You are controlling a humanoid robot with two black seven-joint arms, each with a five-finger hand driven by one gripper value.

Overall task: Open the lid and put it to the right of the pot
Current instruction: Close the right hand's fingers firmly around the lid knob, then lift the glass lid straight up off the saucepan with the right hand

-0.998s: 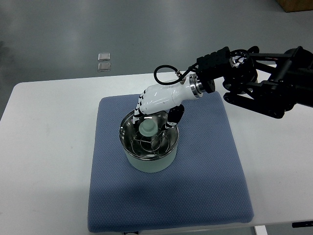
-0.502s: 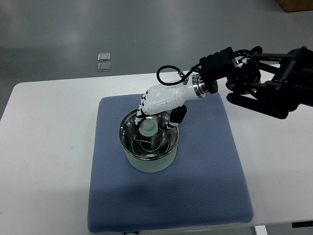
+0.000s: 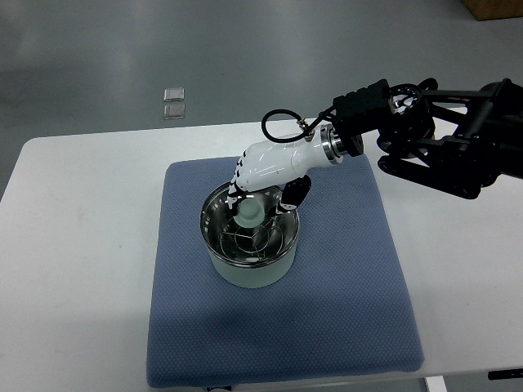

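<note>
Right hand (image 3: 260,184) is down over the pot (image 3: 249,245), its white shell angled in from the upper right, the black arm (image 3: 441,143) behind it running out over the desk's right edge. Dark fingers (image 3: 292,194) drop on the far-right side of the knob (image 3: 248,212), and striped ones sit on the knob's far-left side. They flank that pale knob closely, but whether they are truly clamped on it or just beside it, I cannot tell from up here. The lid (image 3: 249,233) is on the pot, shiny and reflective, sitting level inside the rim with the knob at its middle. The pot itself is pale green and stands on the blue mat (image 3: 327,327), a little left of the mat's centre and nearer its far edge. The mat lies square in the middle of the white desk (image 3: 73,269), its near edge close to the desk's near edge. The mat to the right of the pot is bare blue cloth. Beyond the desk's far edge, two small square tiles (image 3: 173,103) lie on the grey floor.
</note>
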